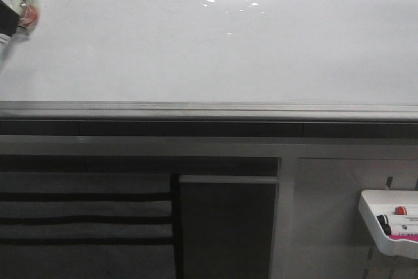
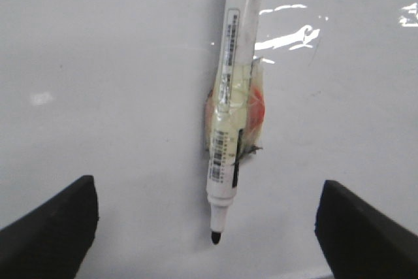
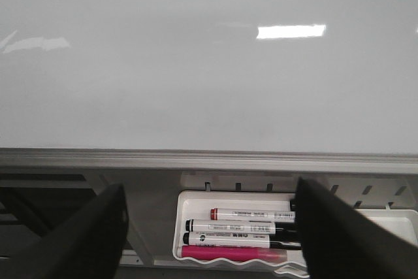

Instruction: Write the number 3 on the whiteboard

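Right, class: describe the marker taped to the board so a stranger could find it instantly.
Start at the whiteboard and go to its far left edge. The marker is taped there, black tip bare. Unlike the capped pens in the white tray, it sits alone on the board.

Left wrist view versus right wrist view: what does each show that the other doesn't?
Only the left wrist view shows the uncapped black-tipped marker taped to an orange-and-cream piece on the board, between the left gripper's open fingers. Only the right wrist view shows the marker tray holding markers below the grey rail. Both show blank whiteboard.
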Robot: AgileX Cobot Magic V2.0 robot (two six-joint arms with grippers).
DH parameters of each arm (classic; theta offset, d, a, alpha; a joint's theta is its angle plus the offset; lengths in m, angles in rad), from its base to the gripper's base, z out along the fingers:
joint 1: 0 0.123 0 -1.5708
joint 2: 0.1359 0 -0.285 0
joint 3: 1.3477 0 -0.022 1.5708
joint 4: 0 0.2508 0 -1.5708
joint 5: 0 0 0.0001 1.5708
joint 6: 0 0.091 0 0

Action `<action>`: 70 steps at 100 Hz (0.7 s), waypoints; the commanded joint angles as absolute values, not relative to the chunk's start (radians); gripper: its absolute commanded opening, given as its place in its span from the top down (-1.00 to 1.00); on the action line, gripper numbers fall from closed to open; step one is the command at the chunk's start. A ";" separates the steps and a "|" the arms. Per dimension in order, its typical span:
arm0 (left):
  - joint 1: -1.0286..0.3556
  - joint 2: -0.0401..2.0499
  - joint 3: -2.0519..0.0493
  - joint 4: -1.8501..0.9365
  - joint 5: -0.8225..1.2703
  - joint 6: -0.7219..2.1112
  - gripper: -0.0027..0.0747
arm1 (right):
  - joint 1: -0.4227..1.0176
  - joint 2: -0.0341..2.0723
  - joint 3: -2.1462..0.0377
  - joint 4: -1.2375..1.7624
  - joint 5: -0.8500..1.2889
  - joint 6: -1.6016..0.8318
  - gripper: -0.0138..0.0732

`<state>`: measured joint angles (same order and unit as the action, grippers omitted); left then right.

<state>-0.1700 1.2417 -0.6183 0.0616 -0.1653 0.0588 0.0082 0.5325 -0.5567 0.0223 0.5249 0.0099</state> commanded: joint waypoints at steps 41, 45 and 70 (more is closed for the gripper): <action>-0.177 1.424 -0.735 0.092 -0.307 0.059 -0.66 | 0.002 0.543 -0.594 0.018 0.455 0.000 -0.42; -0.177 1.428 -0.737 0.093 -0.307 0.059 -0.63 | 0.002 0.543 -0.594 0.018 0.455 0.000 -0.42; -0.177 1.431 -0.737 0.093 -0.308 0.059 0.22 | 0.002 0.543 -0.594 0.018 0.456 0.000 -0.42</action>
